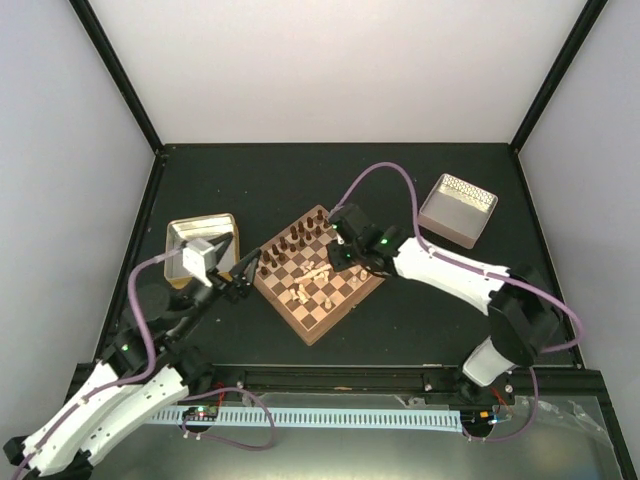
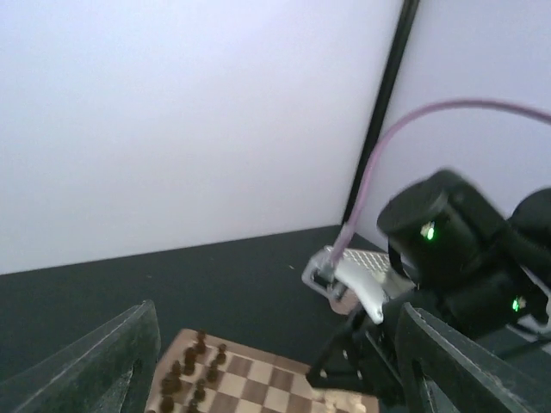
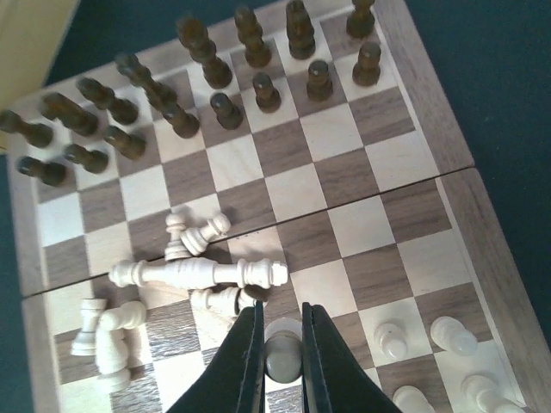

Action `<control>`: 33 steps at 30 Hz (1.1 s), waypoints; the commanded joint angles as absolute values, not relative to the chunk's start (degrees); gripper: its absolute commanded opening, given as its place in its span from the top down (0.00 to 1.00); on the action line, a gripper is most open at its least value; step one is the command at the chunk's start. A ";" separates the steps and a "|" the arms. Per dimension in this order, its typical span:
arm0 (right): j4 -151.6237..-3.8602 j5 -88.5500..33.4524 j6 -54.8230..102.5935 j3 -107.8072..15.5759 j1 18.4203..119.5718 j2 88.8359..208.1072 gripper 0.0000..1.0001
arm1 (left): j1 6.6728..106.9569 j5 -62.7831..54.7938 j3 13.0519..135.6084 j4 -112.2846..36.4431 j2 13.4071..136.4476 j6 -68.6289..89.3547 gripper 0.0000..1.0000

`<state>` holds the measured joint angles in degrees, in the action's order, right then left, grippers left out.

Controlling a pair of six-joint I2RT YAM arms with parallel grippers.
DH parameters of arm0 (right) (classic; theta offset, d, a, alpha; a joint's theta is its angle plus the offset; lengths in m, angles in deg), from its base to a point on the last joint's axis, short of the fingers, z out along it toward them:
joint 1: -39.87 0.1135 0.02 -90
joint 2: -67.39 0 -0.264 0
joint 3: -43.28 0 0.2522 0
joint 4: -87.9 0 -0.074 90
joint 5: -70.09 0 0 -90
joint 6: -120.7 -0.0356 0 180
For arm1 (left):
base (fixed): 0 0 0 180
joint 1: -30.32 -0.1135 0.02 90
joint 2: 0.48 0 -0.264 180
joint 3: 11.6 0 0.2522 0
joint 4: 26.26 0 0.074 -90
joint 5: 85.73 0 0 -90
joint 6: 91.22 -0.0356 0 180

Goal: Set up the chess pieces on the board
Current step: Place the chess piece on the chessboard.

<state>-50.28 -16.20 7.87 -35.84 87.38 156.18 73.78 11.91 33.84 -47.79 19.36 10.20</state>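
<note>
At the far left lay the yellowish tray (image 1: 190,222). Between it and the left corner of the board (image 3: 426,95), my left claw (image 2: 275,318) hung wide, with nothing between its fingers. I judged that it waited there to be out of the way of my other arm, which worked over the middle of the board.

On the board, the dark men (image 3: 211,64) stood upright in two rows along the far side, and that side looked finished to me. Nearer, left of centre, a heap of pale men (image 3: 198,274) lay on their sides, some touching or crossing each other, not yet sorted to their squares.

Just right of this heap, my right claw (image 3: 281,331) was narrow. It pressed from above on the round head of one pale piece (image 3: 282,361), with one finger on each side. I think I held it by the head so that it stayed upright and the neighbours were not pushed. Which kind of piece it was, I could not tell. Further right, a few pale pawns (image 3: 392,340), as they seemed, stood upright on the near rows, and probably my piece belonged near them. Well apart, past the right corner of the board, sat the pinkish bin (image 1: 457,210).
</note>
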 commanded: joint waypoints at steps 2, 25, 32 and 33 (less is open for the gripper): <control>-47.52 -8.36 5.89 -40.04 89.57 161.68 0.99 | 73.82 21.45 41.48 -61.81 13.27 8.38 0.21; -41.39 -4.20 1.43 -41.70 90.34 170.31 0.98 | 73.82 27.02 39.78 -66.57 7.15 5.81 0.18; -41.83 -6.91 1.62 -40.76 90.41 171.24 0.96 | 73.87 27.03 39.78 -66.70 7.50 5.84 0.17; -41.79 -7.12 1.65 -40.65 90.34 171.27 0.96 | 73.83 27.03 39.78 -66.72 7.58 5.85 0.17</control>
